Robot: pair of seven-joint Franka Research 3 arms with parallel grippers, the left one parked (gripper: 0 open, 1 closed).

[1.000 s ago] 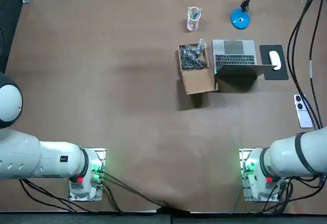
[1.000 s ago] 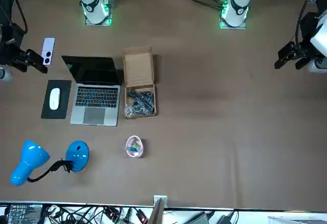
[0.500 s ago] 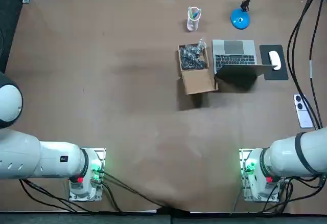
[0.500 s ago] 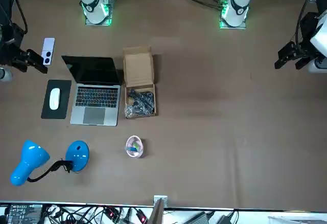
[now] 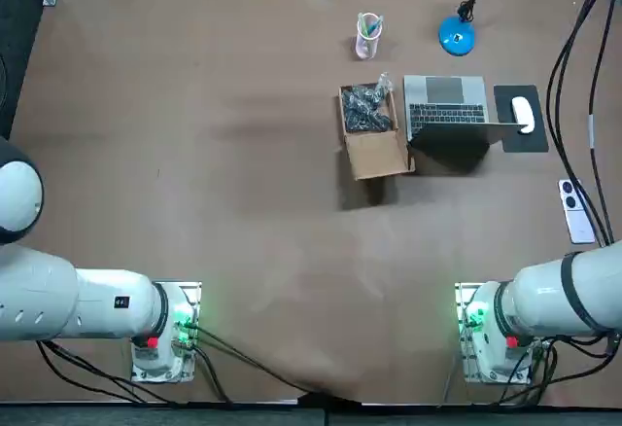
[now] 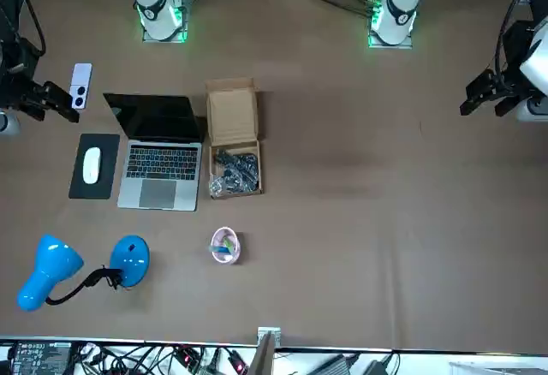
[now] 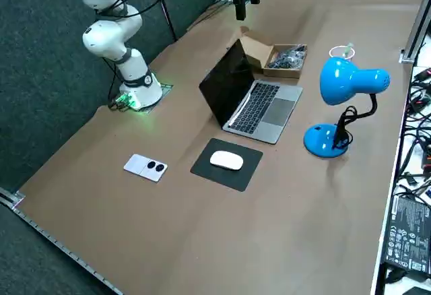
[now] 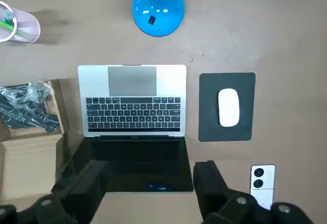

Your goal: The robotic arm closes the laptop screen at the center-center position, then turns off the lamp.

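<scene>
So nothing of the task is done yet, as I read it: the laptop stands open, right of centre on the far half of the table, its lid upright with its back towards my bases. The right gripper hangs above the lid's near side, fingers spread and empty. Closing the lid and switching off the blue lamp are both left, and I cannot tell if it is lit. The cardboard box sits just beside the laptop's left edge and the mouse pad hugs its right. Bare table lies near of the lid, and the lamp stands clear beyond the laptop's far edge.
</scene>
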